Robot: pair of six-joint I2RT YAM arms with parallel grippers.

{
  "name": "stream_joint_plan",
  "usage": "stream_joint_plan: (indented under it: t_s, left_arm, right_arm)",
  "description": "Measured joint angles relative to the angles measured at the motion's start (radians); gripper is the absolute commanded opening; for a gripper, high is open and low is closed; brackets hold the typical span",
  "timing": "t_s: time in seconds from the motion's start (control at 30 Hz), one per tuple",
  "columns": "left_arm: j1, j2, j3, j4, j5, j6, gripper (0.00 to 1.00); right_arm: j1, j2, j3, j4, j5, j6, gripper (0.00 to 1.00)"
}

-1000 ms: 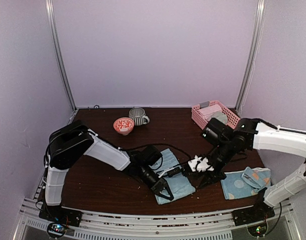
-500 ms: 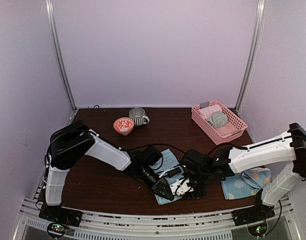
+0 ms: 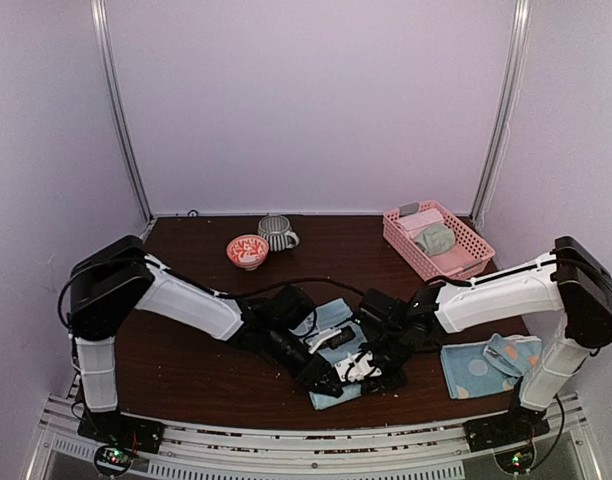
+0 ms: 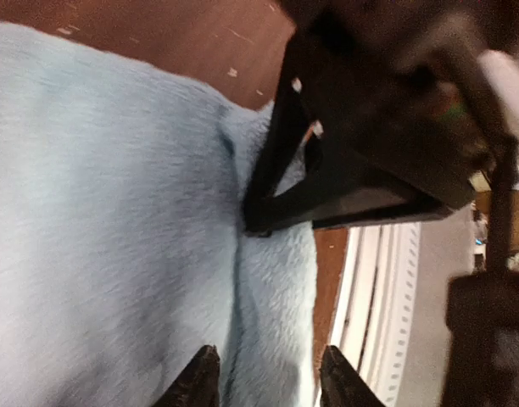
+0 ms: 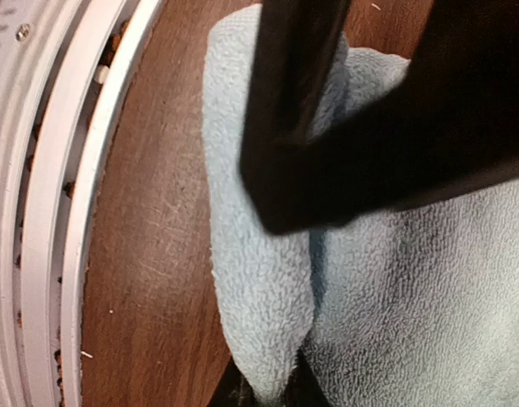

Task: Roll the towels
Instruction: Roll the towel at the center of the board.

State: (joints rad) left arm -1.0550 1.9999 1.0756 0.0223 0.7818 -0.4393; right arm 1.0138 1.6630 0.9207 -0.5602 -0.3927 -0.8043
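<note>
Dark desk (image 3: 186, 385) is carrying a towel (image 4: 98, 212); left claw (image 4: 272, 381) is hanging apart over it, right claw (image 5: 268, 392) is pinching its fold

Left arm (image 3: 186, 300) and right arm (image 3: 486, 295) are both showing smooth white shells between chunky black joints; toward the jaws it's mostly running black, the left gripper (image 4: 268, 386) tapering to pointed fingers (image 4: 200, 381).

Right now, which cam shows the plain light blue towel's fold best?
Right wrist: the plain light blue towel fills about half the frame, with the fold sharp. Left wrist shows it blurred; top external shows it small and partly covered.
</note>
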Motion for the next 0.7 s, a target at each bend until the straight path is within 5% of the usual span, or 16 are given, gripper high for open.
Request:
stream_joint_plan:
  t_s: [0.23,0.33,0.5,0.7]
  left_arm:
    - [-0.005,-0.403,-0.256,0.064,-0.444,0.110,0.48]
    - [-0.111,-0.501,-0.292,0.090,-0.626,0.206,0.43]
    - [-0.268,-0.404,-0.157,0.051,-0.746,0.355,0.42]
    - [-0.276,-0.166,0.045,-0.047,-0.785,0.447,0.44]
  right_arm:
    - [-0.175,0.252,0.246,-0.292,-0.313,-0.067,0.02]
    - [-0.242,0.410,0.381,-0.478,-0.459,-0.122,0.02]
    - [-0.309,0.605,0.530,-0.717,-0.614,-0.170,0.01]
    - [-0.313,0.636,0.541,-0.778,-0.626,-0.130,0.01]
